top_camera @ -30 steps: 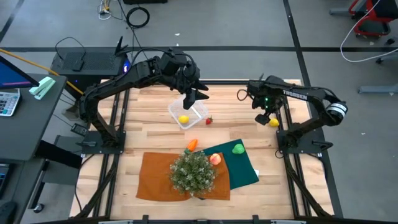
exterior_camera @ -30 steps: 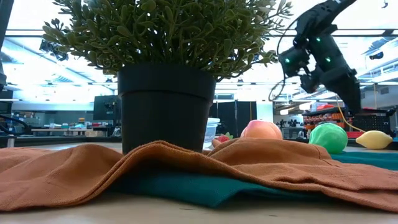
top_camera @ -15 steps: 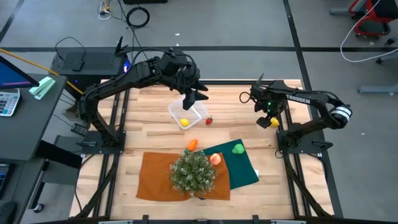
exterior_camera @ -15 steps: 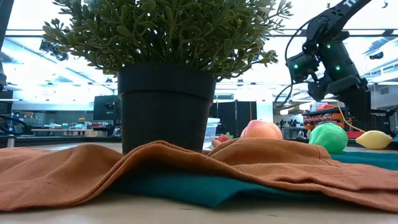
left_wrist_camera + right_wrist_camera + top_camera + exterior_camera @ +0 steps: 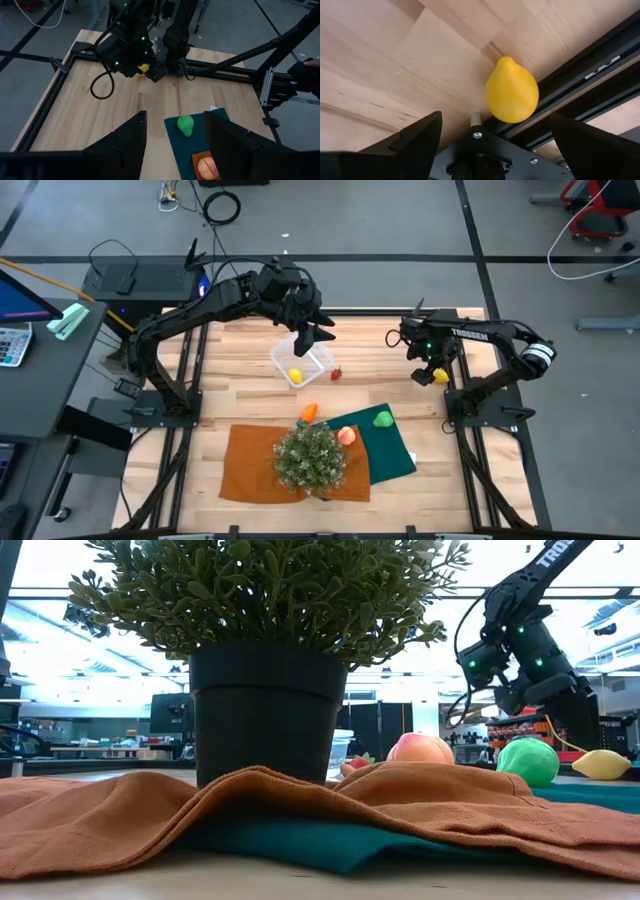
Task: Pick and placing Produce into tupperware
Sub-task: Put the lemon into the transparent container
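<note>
The right gripper (image 5: pixel 492 137) hovers with fingers spread wide over the smooth yellow toy lemon (image 5: pixel 512 90), which lies at the table's three o'clock edge against the dark frame. It looks light, hard and slippery; I'd pinch its fat middle. The small clear plastic tupperware (image 5: pixel 303 362), near twelve o'clock, holds one yellow fruit (image 5: pixel 294 374). The left gripper (image 5: pixel 309 335) hangs half-open over it, empty.

Bare wood lies open between the tupperware (image 5: pixel 303 363) and the yellow lemon (image 5: pixel 440 377), with only a small red fruit (image 5: pixel 336 374) near the container. The lemon sits against the table's right frame rail (image 5: pixel 457 370), blocking approach from that side. The potted plant (image 5: pixel 309 457) and heaped cloths (image 5: pixel 250 465) crowd the near edge.
</note>
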### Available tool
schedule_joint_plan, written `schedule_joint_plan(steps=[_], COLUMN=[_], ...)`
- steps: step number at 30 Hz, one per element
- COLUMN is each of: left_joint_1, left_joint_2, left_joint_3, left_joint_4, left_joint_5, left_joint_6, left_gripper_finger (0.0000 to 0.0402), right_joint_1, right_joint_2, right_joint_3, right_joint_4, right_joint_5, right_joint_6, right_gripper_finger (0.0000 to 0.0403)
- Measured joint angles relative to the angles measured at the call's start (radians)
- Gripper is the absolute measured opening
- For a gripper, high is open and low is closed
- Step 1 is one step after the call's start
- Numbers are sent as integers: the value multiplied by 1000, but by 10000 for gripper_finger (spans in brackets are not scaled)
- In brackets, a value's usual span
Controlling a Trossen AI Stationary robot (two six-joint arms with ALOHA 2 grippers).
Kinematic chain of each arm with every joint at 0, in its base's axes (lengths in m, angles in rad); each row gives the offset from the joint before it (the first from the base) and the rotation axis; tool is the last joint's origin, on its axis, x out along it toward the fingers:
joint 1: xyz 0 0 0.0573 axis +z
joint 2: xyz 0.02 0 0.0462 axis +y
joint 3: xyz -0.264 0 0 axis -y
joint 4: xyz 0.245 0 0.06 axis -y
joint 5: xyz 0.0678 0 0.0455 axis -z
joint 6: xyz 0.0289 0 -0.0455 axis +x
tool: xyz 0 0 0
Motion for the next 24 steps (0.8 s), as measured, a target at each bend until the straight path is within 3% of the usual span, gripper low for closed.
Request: schedule_joint_plan(steps=[17, 24], left_joint_1=[0, 0], left_joint_2=[0, 0], left_joint_3=[0, 0], left_joint_4=[-1, -1], left_joint_5=[0, 0], left_joint_6=[0, 0], left_gripper_finger=[197, 197], right_joint_1=[-25, -57], right_joint_2=[13, 39], right_joint_3=[-26, -26], right_joint_4=[86, 86], right_joint_5=[-5, -23], right_joint_6=[0, -6], right_gripper_finger=[335, 317])
